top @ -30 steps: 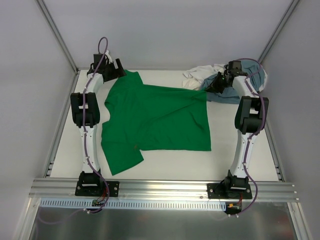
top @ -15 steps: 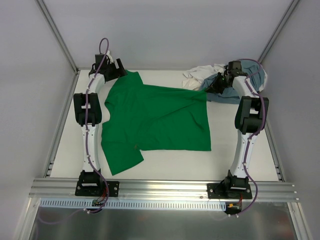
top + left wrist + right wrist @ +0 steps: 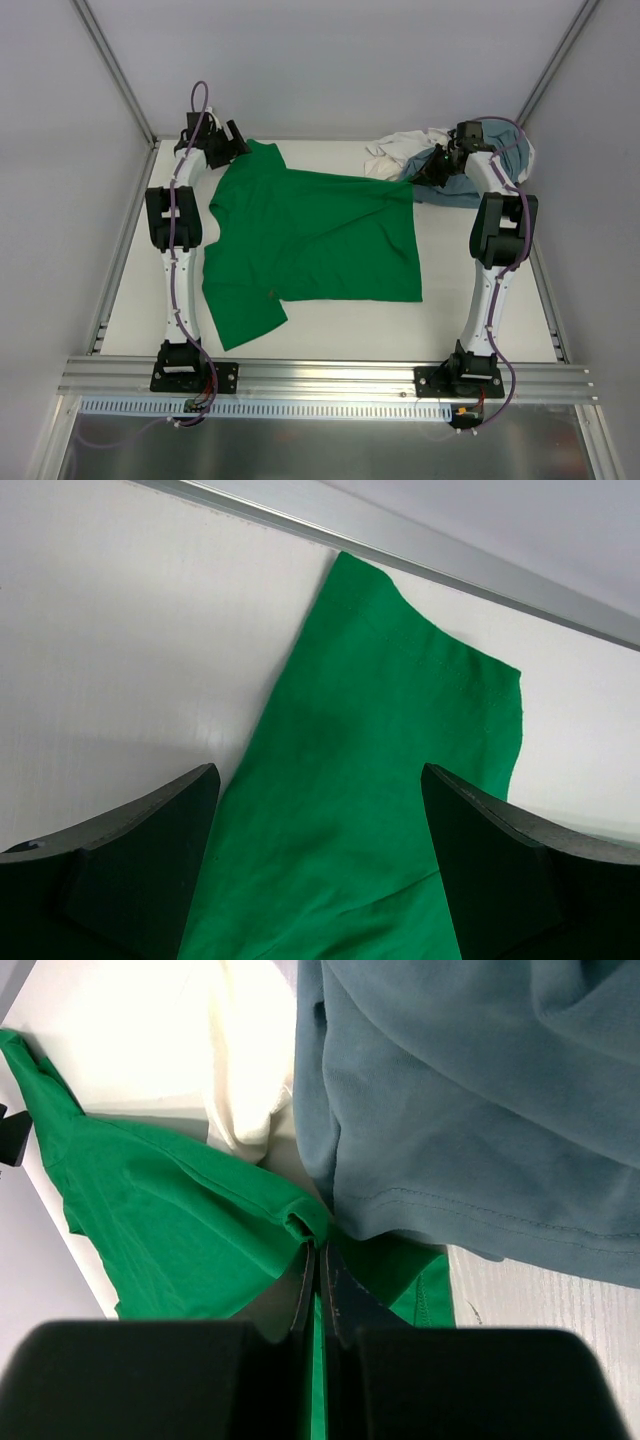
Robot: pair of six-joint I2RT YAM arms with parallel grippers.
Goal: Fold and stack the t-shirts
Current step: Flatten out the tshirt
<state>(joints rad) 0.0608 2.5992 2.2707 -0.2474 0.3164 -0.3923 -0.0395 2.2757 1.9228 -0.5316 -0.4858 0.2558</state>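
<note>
The green shirt (image 3: 310, 235) lies spread nearly flat across the middle of the white table (image 3: 340, 325), its smooth knit cloth showing only soft ripples. One short sleeve points toward the near left and another corner reaches the far left edge. Over that far corner hangs the left gripper (image 3: 232, 140), its dark, blunt fingers (image 3: 140, 870) spread wide on either side of the cloth, gripping nothing. At the far right, the right gripper (image 3: 432, 168) is pinched tight on a bunched fold of the green shirt's edge. Just beside it sits a crumpled heap: the white shirt (image 3: 395, 152) to the left and the grey-blue shirt (image 3: 460, 188), hemmed and draped in heavy folds, partly over the green.
</note>
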